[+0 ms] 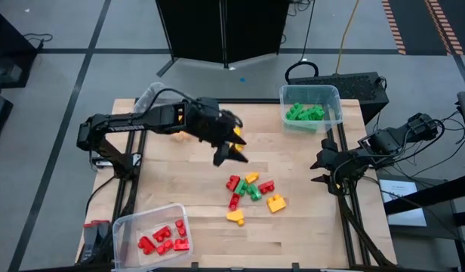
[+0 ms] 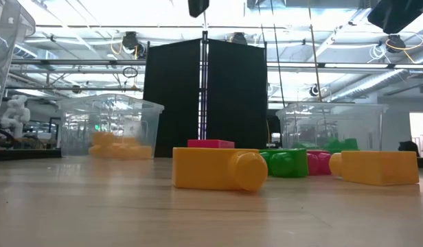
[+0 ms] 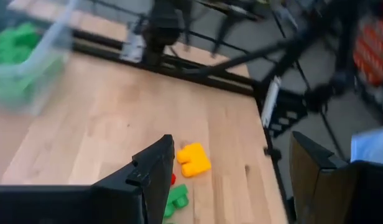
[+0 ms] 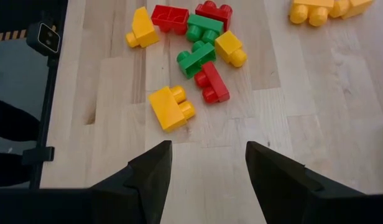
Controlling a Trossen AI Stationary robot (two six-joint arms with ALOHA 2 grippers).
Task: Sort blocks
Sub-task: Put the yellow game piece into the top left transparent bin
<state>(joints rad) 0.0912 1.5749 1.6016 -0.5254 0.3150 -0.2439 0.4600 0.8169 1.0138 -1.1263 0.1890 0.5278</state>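
Note:
Several loose red, yellow and green blocks (image 1: 249,193) lie in a cluster on the table's middle, also in the right wrist view (image 4: 191,56) and the low view (image 2: 218,169). My left gripper (image 1: 231,156) hangs open above the table, just on the far-left side of the cluster, with nothing between its fingers (image 3: 232,142). A few yellow blocks (image 4: 322,9) lie beneath it. My right gripper (image 1: 316,169) waits open at the table's right edge, its fingers (image 4: 207,146) pointing at the cluster from a distance.
A clear bin with green blocks (image 1: 310,108) stands at the far right. A second bin, with red blocks (image 1: 153,236), stands at the near left. A third, with yellow blocks (image 2: 112,130), stands at the far left, partly under my left arm.

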